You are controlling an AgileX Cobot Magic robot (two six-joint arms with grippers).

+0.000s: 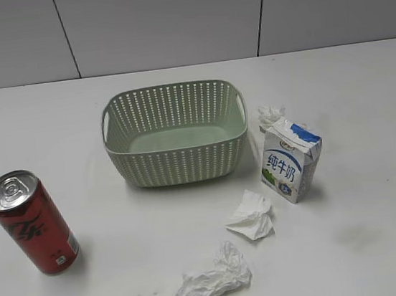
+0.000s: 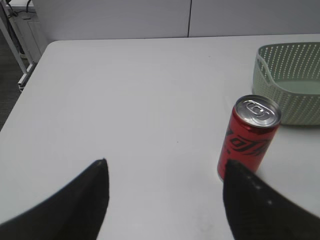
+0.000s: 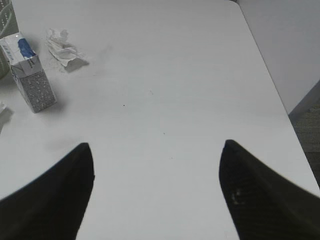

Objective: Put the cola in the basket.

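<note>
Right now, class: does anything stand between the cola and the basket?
Nothing visible does. The cola stands upright left of the basket, with bare table between them. The carton and tissues lie on the basket's other side.

Glossy red metal cola [image 1: 34, 224], matt perforated plastic basket [image 1: 177, 158], crumpled paper tissue [image 1: 214, 276], smooth white table [image 1: 369, 242]

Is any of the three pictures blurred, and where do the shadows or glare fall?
Exterior view: sharp, soft even light, faint shadows beside the cola and carton. Left wrist view: the can top glints, and the near dark fingers are blurred. Right wrist view: the fingers are blurred too; the table looks washed out.
</note>
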